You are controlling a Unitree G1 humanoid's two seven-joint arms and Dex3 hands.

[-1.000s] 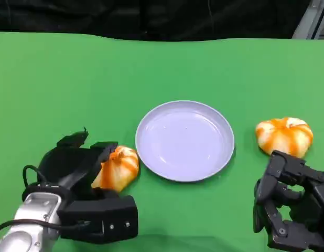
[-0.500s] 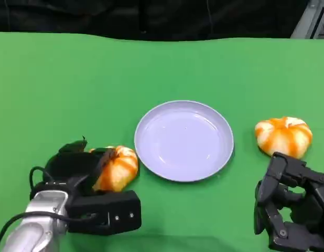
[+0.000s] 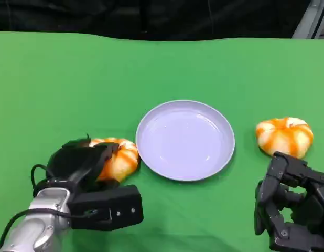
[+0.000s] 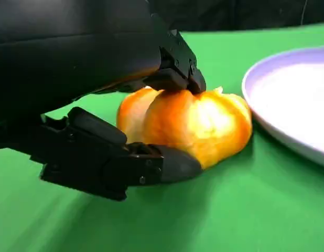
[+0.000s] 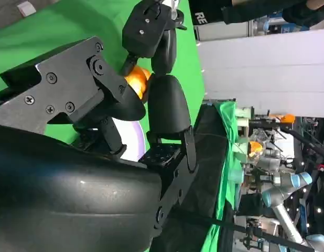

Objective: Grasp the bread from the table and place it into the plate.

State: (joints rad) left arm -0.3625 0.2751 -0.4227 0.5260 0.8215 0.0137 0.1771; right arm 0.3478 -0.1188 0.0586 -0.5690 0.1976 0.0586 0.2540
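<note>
While your left hand (image 3: 81, 168) was standing over the near bun a second ago, it has since dropped lower and closed in: the fingers (image 4: 167, 165) now wrap the bun (image 3: 117, 157) from above and below, one touching its top and one tucked under its side. Judged from the left wrist view, the bun is clasped but still sits on the green bench (image 3: 73, 79), just beside the left rim of the plate (image 3: 185, 140), which holds nothing. Grasp looks made; the lift is not yet done, and the carry to the plate will be short. Your right hand (image 3: 293, 210) has not moved; it hangs well above the bench with fingers curled in on nothing, near the second bun (image 3: 284, 135), apart from it.
</note>
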